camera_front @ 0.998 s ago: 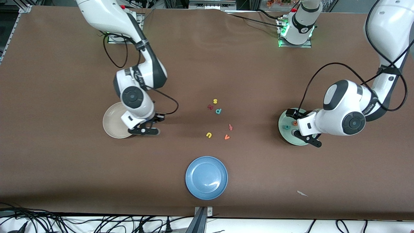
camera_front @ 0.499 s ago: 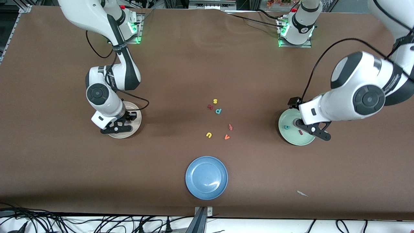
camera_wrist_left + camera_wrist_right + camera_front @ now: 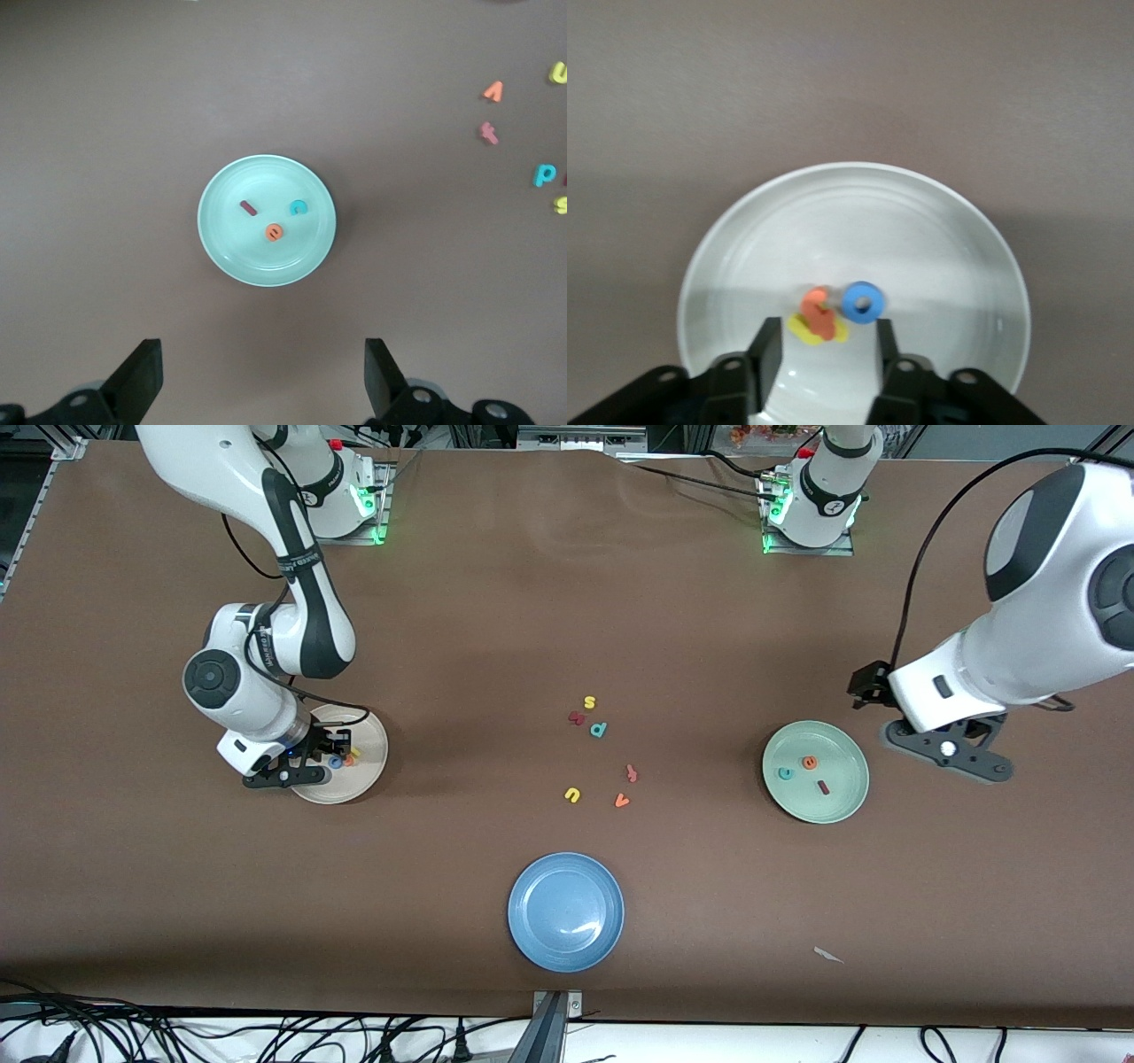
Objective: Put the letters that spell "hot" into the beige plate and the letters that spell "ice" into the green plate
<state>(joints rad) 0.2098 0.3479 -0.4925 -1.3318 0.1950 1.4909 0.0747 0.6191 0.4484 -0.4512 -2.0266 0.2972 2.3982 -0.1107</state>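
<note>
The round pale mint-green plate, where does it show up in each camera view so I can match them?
Front view: the round pale mint-green plate lies toward the left arm's end of the table.
Left wrist view: the plate sits mid-picture, above the open left gripper.
Right wrist view: not in it.
Shared landmark: the dark red bar-like "i", the teal "c" and the orange round "e" lie in the plate.

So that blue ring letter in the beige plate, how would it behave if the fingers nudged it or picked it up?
The blue ring letter lies flat in the beige plate, so a nudge would probably slide it rather than roll it. It looks thick, matte and tiny, likely foam: light and slightly squashy. It sits close beside the orange letter, so a push might shift both.
</note>
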